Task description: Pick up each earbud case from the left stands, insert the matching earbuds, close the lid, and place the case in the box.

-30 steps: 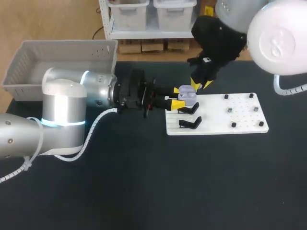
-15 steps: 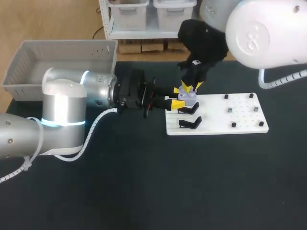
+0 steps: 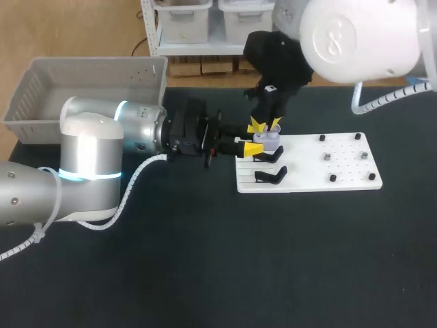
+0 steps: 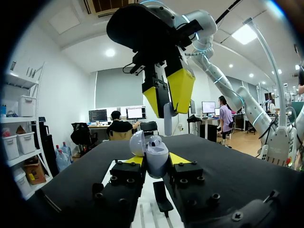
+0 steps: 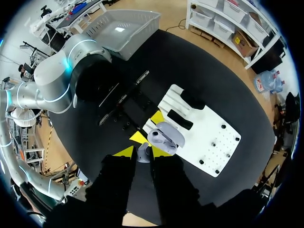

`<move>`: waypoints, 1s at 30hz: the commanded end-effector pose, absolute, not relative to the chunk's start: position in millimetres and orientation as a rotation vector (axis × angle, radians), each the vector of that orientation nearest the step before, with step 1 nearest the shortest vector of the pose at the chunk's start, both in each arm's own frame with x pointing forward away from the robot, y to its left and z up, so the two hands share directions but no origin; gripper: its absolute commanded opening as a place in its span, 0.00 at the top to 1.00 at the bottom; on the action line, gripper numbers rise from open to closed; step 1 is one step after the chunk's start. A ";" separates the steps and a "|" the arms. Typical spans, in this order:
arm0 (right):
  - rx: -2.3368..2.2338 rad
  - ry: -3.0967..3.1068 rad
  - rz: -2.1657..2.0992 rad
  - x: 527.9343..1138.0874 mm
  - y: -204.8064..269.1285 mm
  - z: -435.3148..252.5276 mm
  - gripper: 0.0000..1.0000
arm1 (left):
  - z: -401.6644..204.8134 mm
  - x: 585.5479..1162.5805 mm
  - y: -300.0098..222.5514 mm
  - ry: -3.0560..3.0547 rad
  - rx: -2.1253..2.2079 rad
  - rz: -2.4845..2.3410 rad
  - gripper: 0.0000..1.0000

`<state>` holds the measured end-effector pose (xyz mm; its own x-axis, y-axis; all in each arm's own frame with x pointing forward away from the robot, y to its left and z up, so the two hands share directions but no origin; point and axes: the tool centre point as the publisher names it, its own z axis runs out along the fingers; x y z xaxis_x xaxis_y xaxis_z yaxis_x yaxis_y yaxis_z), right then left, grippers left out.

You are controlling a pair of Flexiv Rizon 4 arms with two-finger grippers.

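– What is hard to see?
– From above, the earbud (image 4: 167,118) is too small to spot. The big white right arm (image 3: 358,37) covers the far right corner. I cannot tell if another earbud sits inside the case.
– What does the left pincer (image 4: 156,159) do?
– It squeezes the earbud case (image 3: 267,139) from both sides. The lid is up. The case is over the left end of the white board (image 3: 341,174), by the black stands (image 3: 271,174).
– And the right pincer (image 3: 265,125)?
– It is just above the case. Its yellow tips are nearly together and pinch the small grey earbud.
– Where is the box (image 3: 95,74)?
– Far left on the tabletop (image 3: 205,260).
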<state>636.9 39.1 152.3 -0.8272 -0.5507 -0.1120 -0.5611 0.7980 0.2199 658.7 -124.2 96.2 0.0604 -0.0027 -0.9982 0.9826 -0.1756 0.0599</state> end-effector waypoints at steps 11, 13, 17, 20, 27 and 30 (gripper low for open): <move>-0.901 2.958 0.384 645.5 40.2 141.3 1.00 | 95.7 657.5 -124.7 1.077 1.365 -1.285 1.00; -0.896 2.961 0.380 646.1 39.3 140.2 1.00 | 95.7 657.5 -124.7 1.077 1.365 -1.285 1.00; -0.883 2.964 0.380 648.2 37.5 138.8 1.00 | 95.7 657.5 -124.7 1.077 1.365 -1.285 1.00; -0.876 2.963 0.382 648.8 37.2 138.5 1.00 | 95.7 657.5 -124.7 1.077 1.365 -1.285 1.00; -0.870 2.967 0.379 650.9 36.6 135.8 1.00 | 95.7 657.5 -124.7 1.077 1.365 -1.285 1.00; -0.869 2.970 0.376 652.1 36.1 134.1 1.00 | 95.7 657.5 -124.7 1.077 1.365 -1.285 1.00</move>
